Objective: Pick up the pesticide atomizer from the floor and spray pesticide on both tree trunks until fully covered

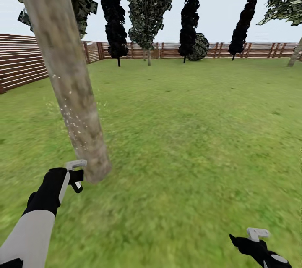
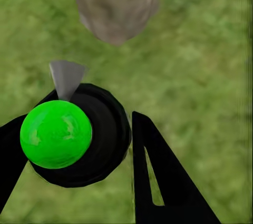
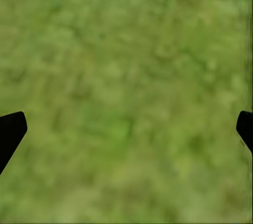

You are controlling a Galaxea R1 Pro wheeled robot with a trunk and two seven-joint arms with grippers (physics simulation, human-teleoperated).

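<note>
Closest to the head camera, the left gripper (image 1: 76, 174) sits just beside the base of the leaning tree trunk (image 1: 67, 74), its fingers closed around the pesticide atomizer (image 2: 79, 137), whose green top and grey nozzle face the trunk's foot in the left wrist view. Fine white specks of pesticide (image 1: 72, 123) dot only the lower-middle stretch of bark.

Judged from that, the main risk is patchy cover: the bare upper trunk may be missed if the nozzle keeps aiming low, and at this short range the spray may land in a narrow band. Raising the arm so near the bark could also knock the bottle against it and shift the grip.

Open lawn (image 1: 188, 133) lies all around, ringed by the slatted wooden fence (image 1: 21, 60). A second leaning trunk (image 1: 295, 53) stands far off by the fence, across clear grass. Dark thin trees (image 1: 189, 16) line the back. The right gripper (image 1: 257, 234) hangs low over grass, spread wide, holding nothing.
</note>
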